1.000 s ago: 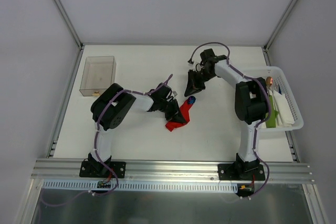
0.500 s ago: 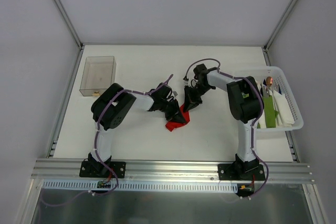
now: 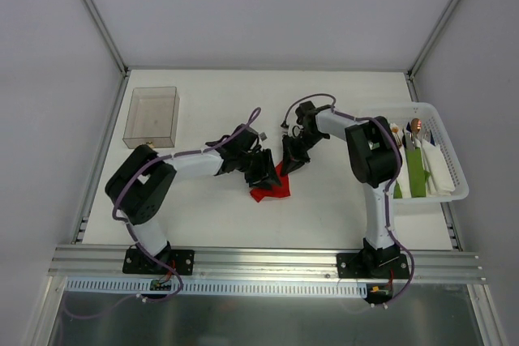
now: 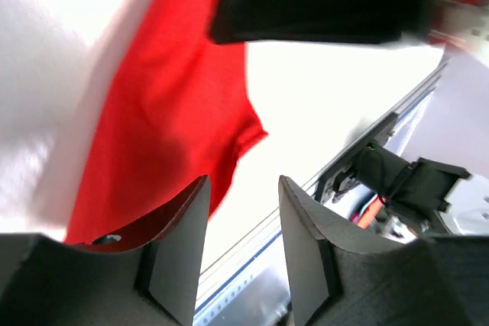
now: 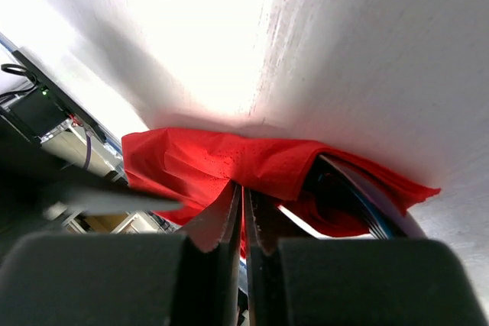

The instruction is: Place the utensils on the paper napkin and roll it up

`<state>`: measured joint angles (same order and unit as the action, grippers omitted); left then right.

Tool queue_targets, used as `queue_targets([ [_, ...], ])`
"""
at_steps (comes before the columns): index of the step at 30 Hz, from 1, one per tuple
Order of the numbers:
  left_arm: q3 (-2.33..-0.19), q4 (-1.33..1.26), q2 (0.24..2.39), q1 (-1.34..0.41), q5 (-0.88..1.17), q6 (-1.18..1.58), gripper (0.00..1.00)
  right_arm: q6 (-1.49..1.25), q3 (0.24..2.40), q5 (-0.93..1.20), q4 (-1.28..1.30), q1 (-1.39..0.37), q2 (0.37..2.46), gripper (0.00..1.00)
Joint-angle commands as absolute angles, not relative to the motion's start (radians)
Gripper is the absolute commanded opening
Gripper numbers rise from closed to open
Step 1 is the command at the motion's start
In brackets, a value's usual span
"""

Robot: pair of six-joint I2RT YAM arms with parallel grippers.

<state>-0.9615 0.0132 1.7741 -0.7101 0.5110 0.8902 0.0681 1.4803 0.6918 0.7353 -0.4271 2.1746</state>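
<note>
Since a second ago the left gripper (image 3: 190, 164) has risen a little, staying close by the napkin. The left gripper (image 3: 263, 169) has let go and opened. The right gripper (image 3: 293, 157) has come down from the napkin's 12 o'clock onto its 1 o'clock corner. The blue head that lay beside the paper is gone from the overhead view.

The paper napkin (image 3: 271, 190) lies bunched near the middle of the table, with the left gripper at its 10 o'clock. On the left wrist view the fingers (image 4: 177, 253) stand apart with nothing between them, and the red sheet lies just beyond. On the right wrist view the claw is closed, its tips pressed into the napkin's near fold. Whether a layer of paper is pinched there I cannot tell. Under that fold, at 4 o'clock from the tips, the utensils (image 5: 367, 205) show as one dark bluish head with tines. A second piece cannot be made out.

By my reading the placing is done and the rolling is under way, since the sheet is folded over loosely and is not yet a tight roll. The next move seems to call for the left gripper to take a fresh hold on a free edge while the right pins the bundle. The turn should be gentle, because thin paper tears and slim handles can slide out of an open end.
</note>
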Motion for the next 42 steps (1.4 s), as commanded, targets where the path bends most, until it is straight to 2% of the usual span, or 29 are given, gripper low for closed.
queue_targets([
  [1, -0.948, 0.058, 1.64, -0.706, 0.425, 0.824, 0.42, 0.09, 1.516, 0.591, 0.732, -0.439, 2.207, 0.06],
  [4, -0.942, 0.06, 1.628, -0.69, 0.445, 0.812, 0.39, 0.094, 1.531, 0.581, 0.739, -0.445, 2.21, 0.06],
  [13, -0.905, 0.061, 1.73, -0.673, 0.489, 0.81, 0.13, 0.104, 1.571, 0.561, 0.773, -0.448, 2.229, 0.05],
  [20, -0.807, 0.023, 1.756, -0.658, 0.5, 0.824, 0.01, 0.107, 1.601, 0.561, 0.796, -0.448, 2.244, 0.05],
  [25, -0.704, -0.095, 1.836, -0.588, 0.544, 0.908, 0.0, 0.109, 1.632, 0.577, 0.804, -0.449, 2.263, 0.05],
  [30, -0.621, -0.4, 1.908, -0.56, 0.666, 0.999, 0.0, 0.114, 1.669, 0.569, 0.819, -0.451, 2.275, 0.05],
  [33, -0.584, -0.506, 1.867, -0.56, 0.71, 1.019, 0.06, 0.123, 1.689, 0.561, 0.831, -0.451, 2.279, 0.05],
  [36, -0.578, -0.496, 1.769, -0.56, 0.701, 0.977, 0.11, 0.143, 1.718, 0.554, 0.85, -0.459, 2.289, 0.04],
  [42, -0.641, -0.397, 1.6, -0.56, 0.663, 0.894, 0.15, 0.172, 1.75, 0.538, 0.876, -0.477, 2.306, 0.04],
])
